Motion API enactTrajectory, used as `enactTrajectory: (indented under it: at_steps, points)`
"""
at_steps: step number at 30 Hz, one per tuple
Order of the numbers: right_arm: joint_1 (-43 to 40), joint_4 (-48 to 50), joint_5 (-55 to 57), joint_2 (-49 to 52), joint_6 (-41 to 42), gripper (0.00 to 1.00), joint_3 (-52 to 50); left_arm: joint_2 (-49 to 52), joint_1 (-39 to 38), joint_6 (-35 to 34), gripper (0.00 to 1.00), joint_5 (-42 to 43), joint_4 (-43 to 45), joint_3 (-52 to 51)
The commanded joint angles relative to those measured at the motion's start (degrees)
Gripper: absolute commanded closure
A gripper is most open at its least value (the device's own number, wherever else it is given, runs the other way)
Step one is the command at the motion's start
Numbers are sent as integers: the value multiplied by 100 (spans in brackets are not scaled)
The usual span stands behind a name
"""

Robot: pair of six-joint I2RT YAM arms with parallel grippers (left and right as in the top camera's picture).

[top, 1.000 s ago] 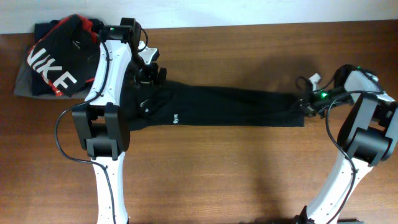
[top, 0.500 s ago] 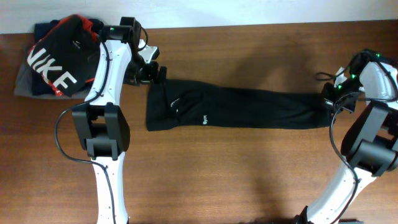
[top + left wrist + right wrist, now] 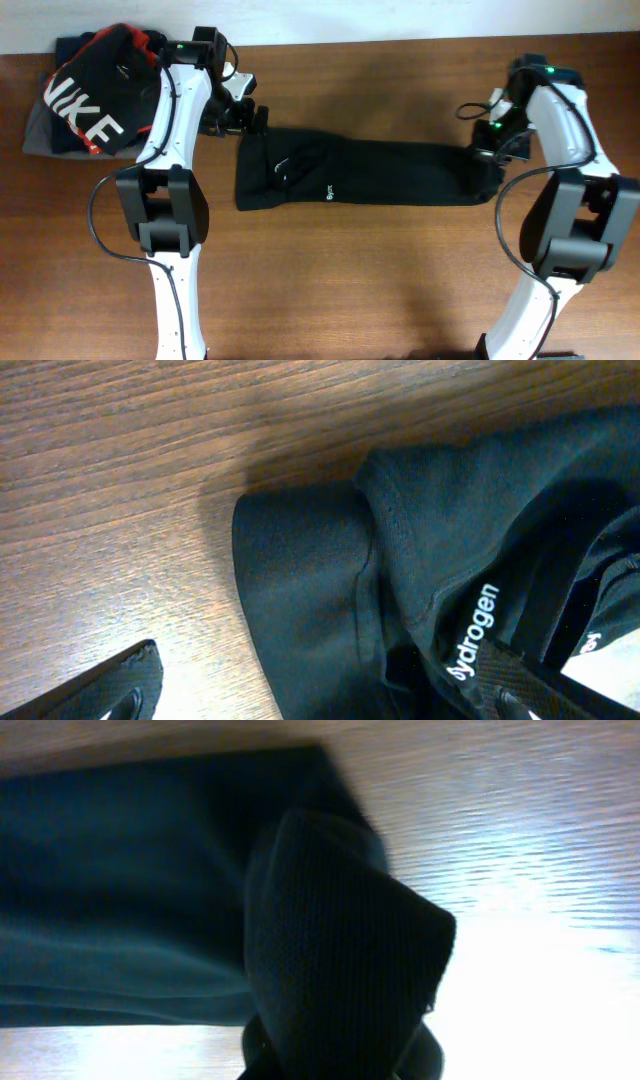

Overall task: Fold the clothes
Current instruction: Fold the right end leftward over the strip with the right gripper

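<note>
The black T-shirt (image 3: 380, 175) lies as a long narrow strip across the table, its tiny white logo (image 3: 327, 192) near the left end. My left gripper (image 3: 246, 118) is at the strip's upper left corner. In the left wrist view its fingers (image 3: 320, 695) are wide apart, open, with the shirt's hem (image 3: 300, 590) and a "hydrogen" label between them. My right gripper (image 3: 490, 150) is shut on the shirt's right end. In the right wrist view bunched black fabric (image 3: 340, 950) fills the jaws (image 3: 340, 1060).
A black-and-red NIKE garment (image 3: 85, 105) lies on a grey folded garment (image 3: 35, 135) at the back left corner, close behind my left arm. The table's back edge (image 3: 400, 38) meets a white wall. Bare wood (image 3: 400, 270) spans the front.
The shirt slid right, out from under my left arm. Then my right gripper carried the right end back left and slightly away from me, shortening the strip. The left arm barely moved.
</note>
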Motion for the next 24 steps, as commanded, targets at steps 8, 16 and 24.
enactTrajectory:
  at_steps: [8,16,24]
  points:
    - [625,-26,107,-162,391,96,-103,90,-13,72,1,83,9,-31]
    - [933,28,103,-133,708,95,-234,90,-13,72,1,83,2,-31]
    - [1123,149,63,-133,887,49,-280,90,-13,72,1,83,-35,-31]
